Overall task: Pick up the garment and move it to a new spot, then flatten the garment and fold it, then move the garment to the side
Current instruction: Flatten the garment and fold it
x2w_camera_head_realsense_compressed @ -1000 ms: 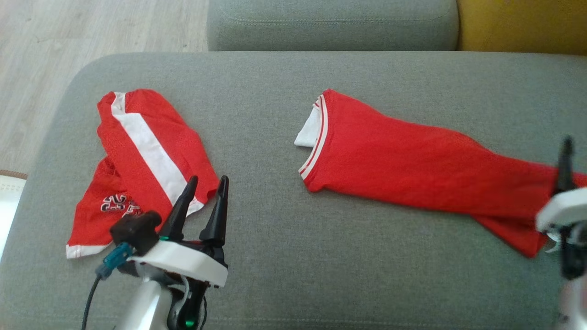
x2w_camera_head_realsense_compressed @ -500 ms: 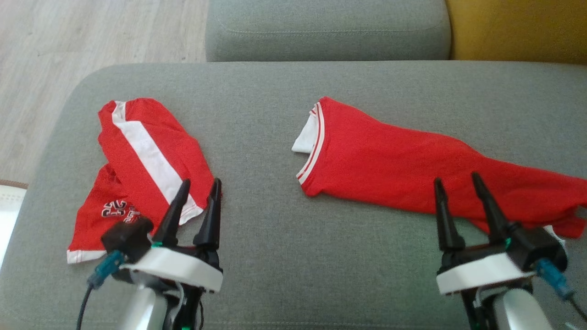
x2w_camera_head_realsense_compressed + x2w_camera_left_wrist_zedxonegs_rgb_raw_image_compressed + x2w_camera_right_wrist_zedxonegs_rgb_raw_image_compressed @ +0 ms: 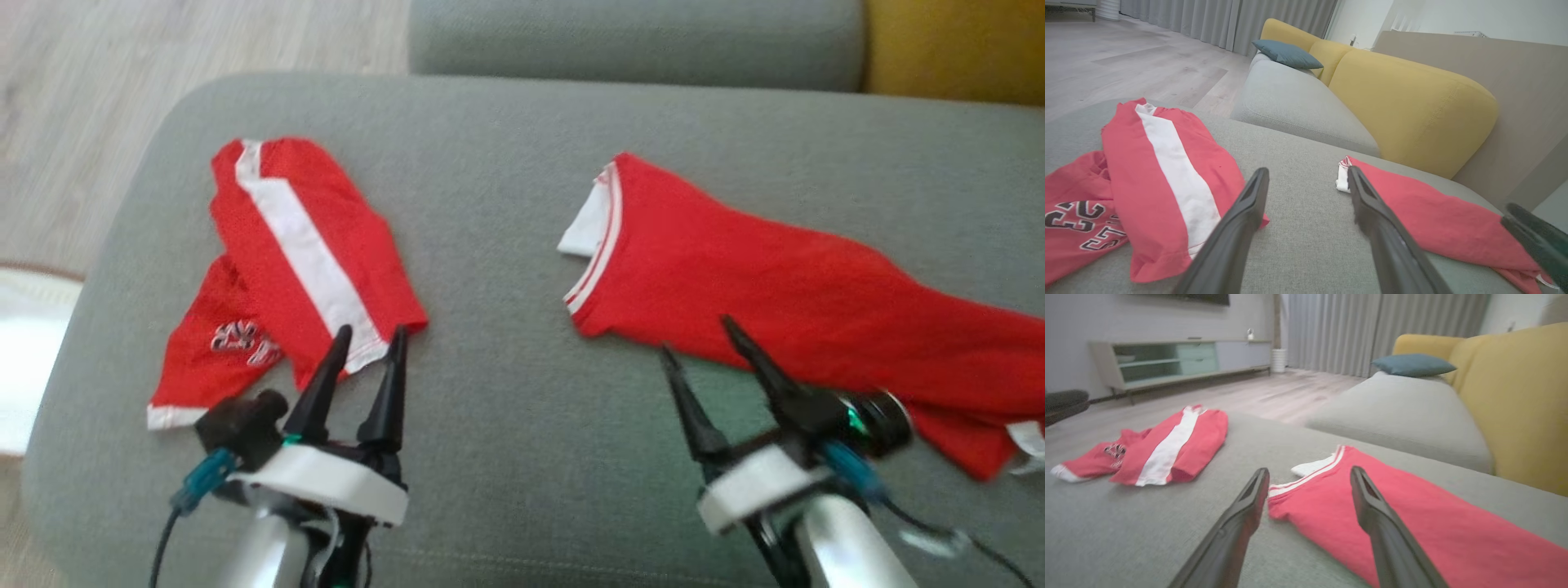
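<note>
Nearest the camera, the left gripper (image 3: pixel 371 331) is seen low on the left with its two dark fingers spread apart and nothing gripped between them; in the left wrist view (image 3: pixel 1307 171) bare grey fabric is shown in the gap. Its fingertips are placed at the near hem of the red shorts (image 3: pixel 302 253) (whether cloth is touched cannot be told). The right gripper (image 3: pixel 695 335) is likewise found spread wide and empty, tilted towards the left. In its own wrist view (image 3: pixel 1309 470) one finger is seen over the red shirt (image 3: pixel 775 286) and the other over the cushion just beside the shirt's collar end. Both garments are laid on the wide grey cushion (image 3: pixel 506 457), well apart. The shorts are bunched at the left with a white stripe (image 3: pixel 306 245) turned up and printed numbers at the near left corner. The shirt is stretched in a long band from the middle towards the right edge, its white-trimmed collar pointed left. Beyond the cushion a second grey seat (image 3: pixel 637 41) is set, with a yellow backrest (image 3: pixel 955 49) to its right and a blue pillow (image 3: pixel 1288 54) upon it. Farther off, a pale wood floor (image 3: pixel 82 82), a low sideboard (image 3: pixel 1180 361) and grey curtains (image 3: pixel 1372 330) are seen.
</note>
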